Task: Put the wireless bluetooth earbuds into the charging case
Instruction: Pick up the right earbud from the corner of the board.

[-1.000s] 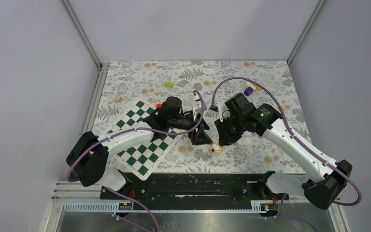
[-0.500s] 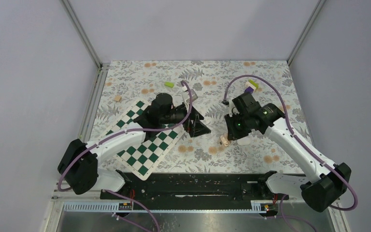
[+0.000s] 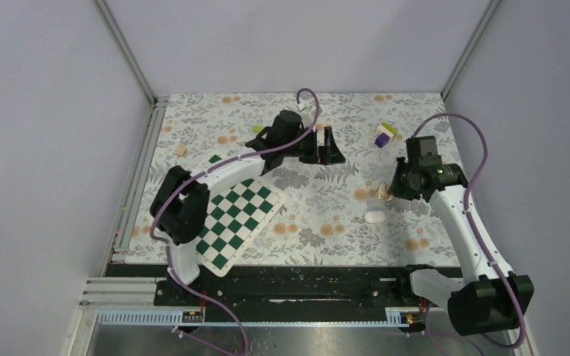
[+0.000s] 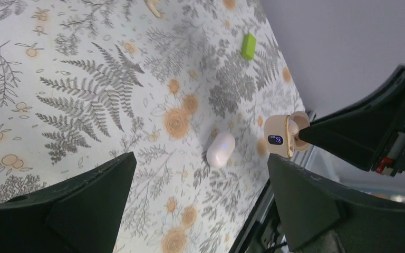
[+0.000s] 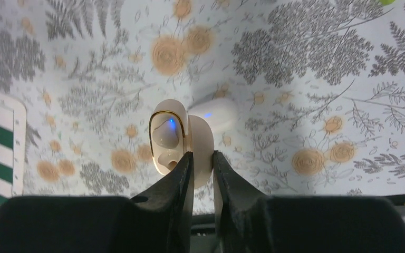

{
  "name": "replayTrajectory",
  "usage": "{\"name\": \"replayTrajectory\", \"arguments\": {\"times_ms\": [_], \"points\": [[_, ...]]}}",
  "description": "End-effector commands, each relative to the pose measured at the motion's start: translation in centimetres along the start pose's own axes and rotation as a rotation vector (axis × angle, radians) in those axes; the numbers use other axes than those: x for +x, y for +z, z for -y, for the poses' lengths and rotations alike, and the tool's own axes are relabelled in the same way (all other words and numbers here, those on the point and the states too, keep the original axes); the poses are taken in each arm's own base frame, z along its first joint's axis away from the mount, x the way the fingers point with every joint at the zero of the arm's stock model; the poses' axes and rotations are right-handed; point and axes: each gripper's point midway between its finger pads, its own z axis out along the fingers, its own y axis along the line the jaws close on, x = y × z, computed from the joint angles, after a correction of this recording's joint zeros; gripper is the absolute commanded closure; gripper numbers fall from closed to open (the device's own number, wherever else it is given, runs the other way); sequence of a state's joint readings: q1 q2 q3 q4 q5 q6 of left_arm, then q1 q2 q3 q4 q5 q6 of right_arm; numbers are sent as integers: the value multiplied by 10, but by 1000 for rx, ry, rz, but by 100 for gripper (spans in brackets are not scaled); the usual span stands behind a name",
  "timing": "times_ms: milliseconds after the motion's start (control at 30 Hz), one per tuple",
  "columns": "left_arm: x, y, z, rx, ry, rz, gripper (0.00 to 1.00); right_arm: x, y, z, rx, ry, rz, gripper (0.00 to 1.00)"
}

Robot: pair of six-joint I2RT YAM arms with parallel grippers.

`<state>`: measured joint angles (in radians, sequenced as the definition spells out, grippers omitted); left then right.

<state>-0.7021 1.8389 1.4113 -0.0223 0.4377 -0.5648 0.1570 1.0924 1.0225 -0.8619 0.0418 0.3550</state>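
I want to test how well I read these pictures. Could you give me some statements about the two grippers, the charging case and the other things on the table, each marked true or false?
1. The right gripper is shut on the charging case. True.
2. The left gripper holds the white oval object. False: its jaws stand open and empty, and the object lies on the floral cloth.
3. The charging case rests on the chessboard. False: the right gripper holds it over the floral cloth, well apart from the chessboard.
4. A small green block lies on the floral cloth. True.
5. The charging case has a small lit display on its side. True.
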Motion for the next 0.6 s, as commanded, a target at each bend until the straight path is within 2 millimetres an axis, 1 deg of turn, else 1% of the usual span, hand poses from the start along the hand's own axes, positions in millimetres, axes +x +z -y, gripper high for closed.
{"name": "replayTrajectory", "arguments": {"times_ms": [0, 100, 133, 200, 300, 400, 433, 467, 533, 567], "points": [[-44, 18, -1, 59, -175, 67, 1, -44, 19, 0, -6, 122, 97, 100], [-39, 45, -17, 17, -206, -13, 1, -59, 28, 2, 11, 143, 88, 100], [-33, 57, -26, 2, -226, -45, 1, -63, 31, 4, 18, 151, 89, 100], [-29, 73, -34, -26, -236, -79, 1, -74, 37, 9, 39, 179, 106, 100], [-30, 93, -42, -36, -253, -86, 1, -88, 50, 19, 68, 234, 110, 100], [-32, 117, -43, -26, -242, -99, 1, -104, 60, 28, 84, 290, 120, 100], [-43, 124, -34, -4, -221, -80, 1, -110, 62, 29, 79, 309, 131, 100], [-45, 133, -32, 6, -219, -72, 1, -116, 65, 30, 81, 324, 143, 100], [-48, 150, -33, 34, -262, -45, 1, -128, 72, 32, 87, 345, 152, 100], [-50, 157, -33, 54, -294, -26, 1, -132, 79, 34, 99, 353, 144, 100]]}}
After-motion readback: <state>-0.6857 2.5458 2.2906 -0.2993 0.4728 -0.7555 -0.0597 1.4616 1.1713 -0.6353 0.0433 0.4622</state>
